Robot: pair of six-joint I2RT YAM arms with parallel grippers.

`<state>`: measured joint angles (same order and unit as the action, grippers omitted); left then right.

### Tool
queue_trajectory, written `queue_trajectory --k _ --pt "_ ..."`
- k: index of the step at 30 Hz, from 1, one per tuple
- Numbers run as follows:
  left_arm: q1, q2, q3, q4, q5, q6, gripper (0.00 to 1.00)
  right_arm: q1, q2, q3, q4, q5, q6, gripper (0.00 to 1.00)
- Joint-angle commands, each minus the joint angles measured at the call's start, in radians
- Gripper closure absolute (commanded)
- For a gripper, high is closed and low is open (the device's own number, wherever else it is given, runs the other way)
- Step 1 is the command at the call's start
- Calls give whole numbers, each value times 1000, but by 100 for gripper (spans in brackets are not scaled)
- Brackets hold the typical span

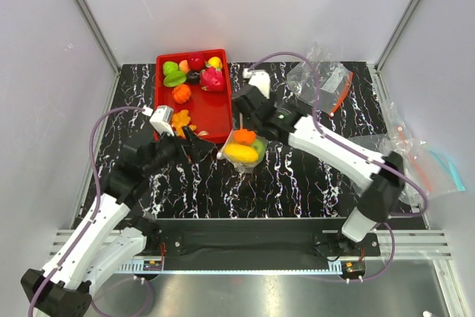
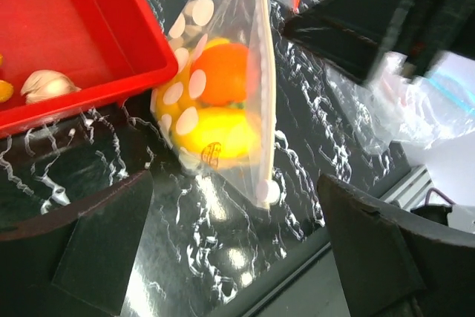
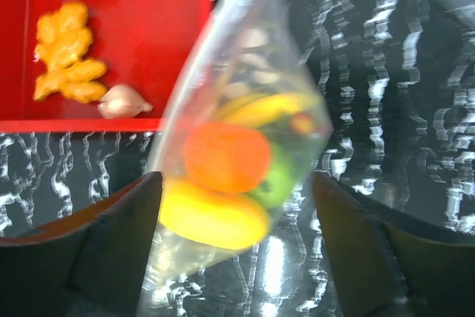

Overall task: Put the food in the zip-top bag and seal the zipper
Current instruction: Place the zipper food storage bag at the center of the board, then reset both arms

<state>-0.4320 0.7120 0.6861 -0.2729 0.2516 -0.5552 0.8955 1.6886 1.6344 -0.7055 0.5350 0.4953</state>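
Black marbled table [image 1: 297, 183], zip-top bag [image 1: 245, 150] beside the red tray [image 1: 215, 109], food [image 3: 226, 157] inside; left end effector [image 2: 236, 182] and right end effector [image 3: 234, 183] both apart, holding nothing. Sealing looks done: both arms draw back next.

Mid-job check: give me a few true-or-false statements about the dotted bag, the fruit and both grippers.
1. The orange is inside the dotted bag. True.
2. The dotted bag lies in the red tray. False: it is outside, by the tray's near right corner.
3. The left gripper is clamped on the bag. False: its jaws stand wide open.
4. The right gripper is open. True.
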Motion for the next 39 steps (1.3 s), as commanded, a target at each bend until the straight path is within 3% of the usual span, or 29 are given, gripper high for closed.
queue_trajectory --k 1,8,12,17,22,27,31,39 --pt "6 -9 137 -144 -18 72 1 -4 -180 -88 88 147 26 9" --pt "4 -49 312 -434 -118 291 1 -4 -334 -189 -179 376 86 0" --pt "4 -121 306 -466 -196 353 1 -3 -452 -283 -275 441 176 0" --pt "6 -224 207 -408 -178 339 1 -3 -647 -516 -132 346 60 0" --pt "6 -276 175 -408 -193 334 1 -4 -1033 -787 120 116 -61 0" --pt "3 -292 148 -390 -172 331 1 -4 -1370 -991 209 86 -67 0" --pt "6 -290 145 -387 -170 330 1 -3 -1437 -1028 195 106 -46 0" --pt "6 -290 142 -391 -193 327 1 -3 -1403 -1039 210 135 -43 0"
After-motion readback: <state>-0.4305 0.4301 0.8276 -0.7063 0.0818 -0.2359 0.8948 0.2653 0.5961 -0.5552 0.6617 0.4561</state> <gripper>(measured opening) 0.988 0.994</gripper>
